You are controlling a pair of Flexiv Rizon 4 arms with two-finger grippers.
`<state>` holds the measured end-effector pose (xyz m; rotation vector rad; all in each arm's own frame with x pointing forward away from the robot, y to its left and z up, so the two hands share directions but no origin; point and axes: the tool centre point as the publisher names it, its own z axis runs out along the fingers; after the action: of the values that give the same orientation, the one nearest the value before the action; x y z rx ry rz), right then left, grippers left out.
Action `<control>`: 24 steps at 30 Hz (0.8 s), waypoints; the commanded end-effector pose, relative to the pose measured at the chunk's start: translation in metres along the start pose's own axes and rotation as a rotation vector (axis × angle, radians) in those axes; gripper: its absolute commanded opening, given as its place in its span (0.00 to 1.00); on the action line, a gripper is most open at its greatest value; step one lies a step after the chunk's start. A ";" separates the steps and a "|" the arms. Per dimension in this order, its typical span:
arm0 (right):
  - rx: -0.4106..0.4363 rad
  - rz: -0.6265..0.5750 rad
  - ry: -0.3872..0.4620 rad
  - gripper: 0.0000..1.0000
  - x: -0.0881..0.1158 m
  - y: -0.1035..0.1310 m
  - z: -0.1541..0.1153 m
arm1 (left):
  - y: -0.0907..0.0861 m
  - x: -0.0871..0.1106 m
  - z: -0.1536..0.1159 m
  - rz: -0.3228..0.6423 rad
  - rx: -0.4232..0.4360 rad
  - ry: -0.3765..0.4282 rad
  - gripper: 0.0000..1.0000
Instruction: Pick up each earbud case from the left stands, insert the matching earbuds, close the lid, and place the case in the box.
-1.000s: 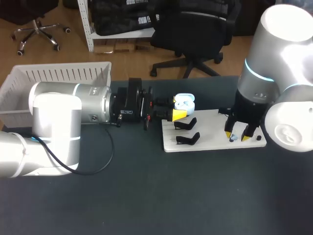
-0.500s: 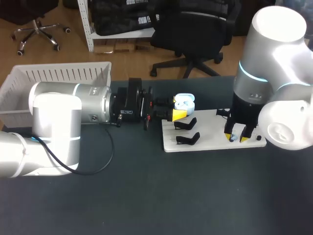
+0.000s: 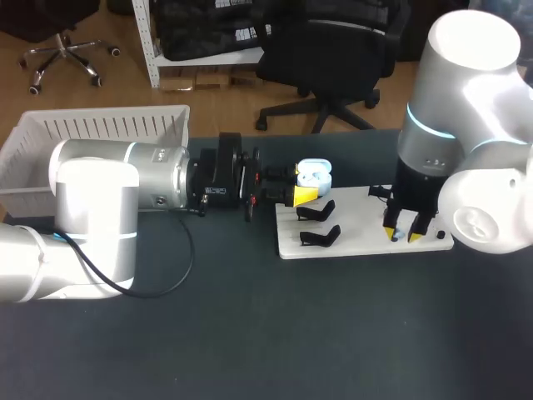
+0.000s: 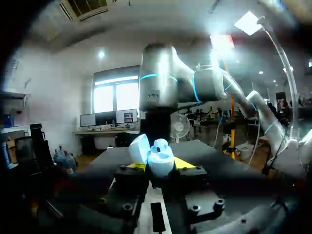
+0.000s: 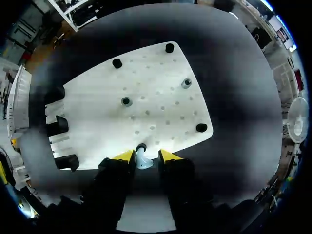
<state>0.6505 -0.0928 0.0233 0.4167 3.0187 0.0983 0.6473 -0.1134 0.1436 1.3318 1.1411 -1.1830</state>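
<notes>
My left gripper (image 3: 301,194) is shut on an open white earbud case (image 3: 315,173), held at the far left corner of the white board (image 3: 366,218). In the left wrist view the case (image 4: 159,157) sits between the fingers with its lid (image 4: 139,148) up and an earbud inside. My right gripper (image 3: 404,234) points down at the board's near right edge. A pale earbud (image 5: 143,159) stands on its post between the yellow fingertips (image 5: 124,156); a small gap shows on one side, so the gripper (image 5: 145,156) is open.
Three black case stands (image 3: 317,210) (image 3: 321,236) rise on the board's left part. Small posts (image 5: 126,101) (image 5: 186,83) and black corner pegs (image 5: 201,127) dot the board. A white slatted box (image 3: 100,125) stands at the table's far left.
My right gripper's fingers have drawn closer together around the earbud, and the right arm has shifted slightly left. The left arm and the case have not moved.
</notes>
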 end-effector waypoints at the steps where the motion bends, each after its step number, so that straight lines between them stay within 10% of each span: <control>1: 0.000 0.001 -0.003 0.28 0.002 0.000 0.000 | 0.000 0.000 0.000 0.000 -0.002 0.001 0.00; 24: 0.010 0.008 -0.003 0.00 0.004 0.000 -0.004 | 0.000 0.000 0.000 0.000 -0.002 0.001 0.00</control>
<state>0.6483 -0.0913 0.0248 0.4240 3.0215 0.0897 0.6473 -0.1134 0.1436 1.3318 1.1411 -1.1830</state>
